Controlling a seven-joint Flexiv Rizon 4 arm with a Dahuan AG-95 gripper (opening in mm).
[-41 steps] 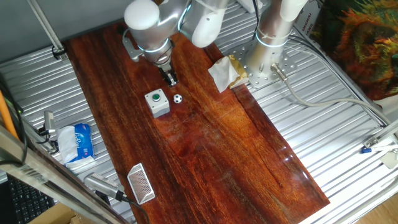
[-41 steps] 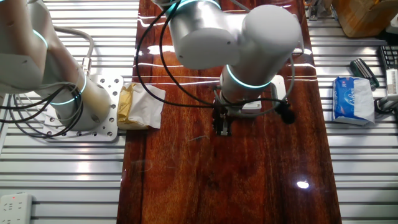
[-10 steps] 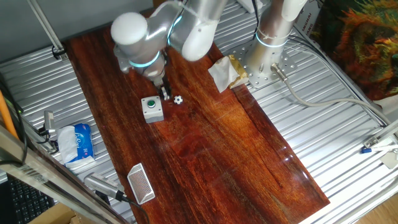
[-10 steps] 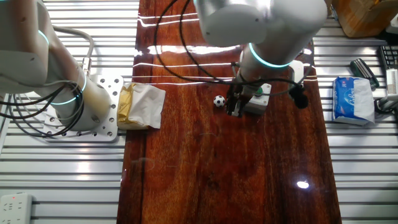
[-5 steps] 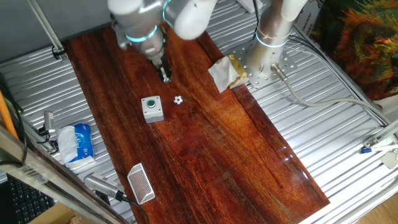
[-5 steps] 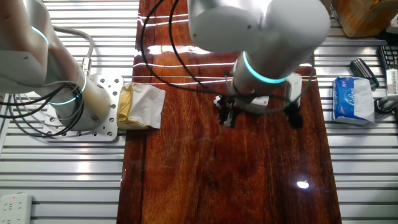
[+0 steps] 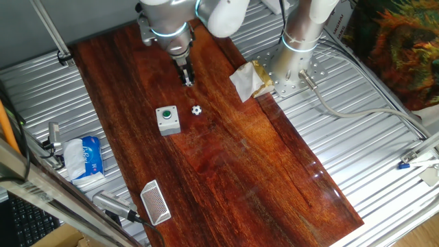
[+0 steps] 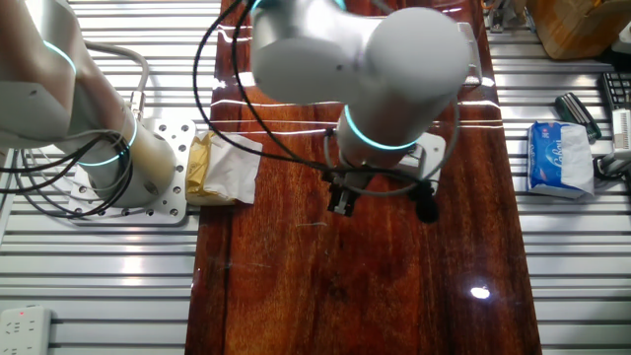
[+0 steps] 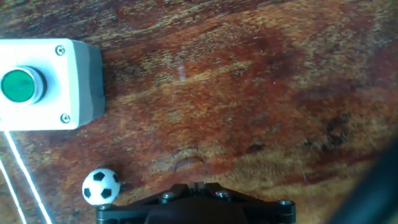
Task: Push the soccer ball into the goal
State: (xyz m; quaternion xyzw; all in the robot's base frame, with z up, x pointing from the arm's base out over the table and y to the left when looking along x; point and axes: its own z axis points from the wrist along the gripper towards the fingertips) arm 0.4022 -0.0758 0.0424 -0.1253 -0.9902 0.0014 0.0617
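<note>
Approach step. Soccer ball [image 7: 197,110] rests on the wooden table [image 7: 274,171], just right of the button box [image 7: 167,119]; goal [image 7: 155,202] stands well apart at the near edge. My gripper [image 7: 188,79], jaws together, hangs beyond the ball. Next, I judge: descend, sweep it goalward.

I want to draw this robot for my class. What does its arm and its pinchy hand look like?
The arm is fat, round and shiny silver-white, with a glowing blue-green ring around a joint. Black cables loop beside it. At its end sits the gripper, small, dark and narrow, with two thin black fingers.
</note>
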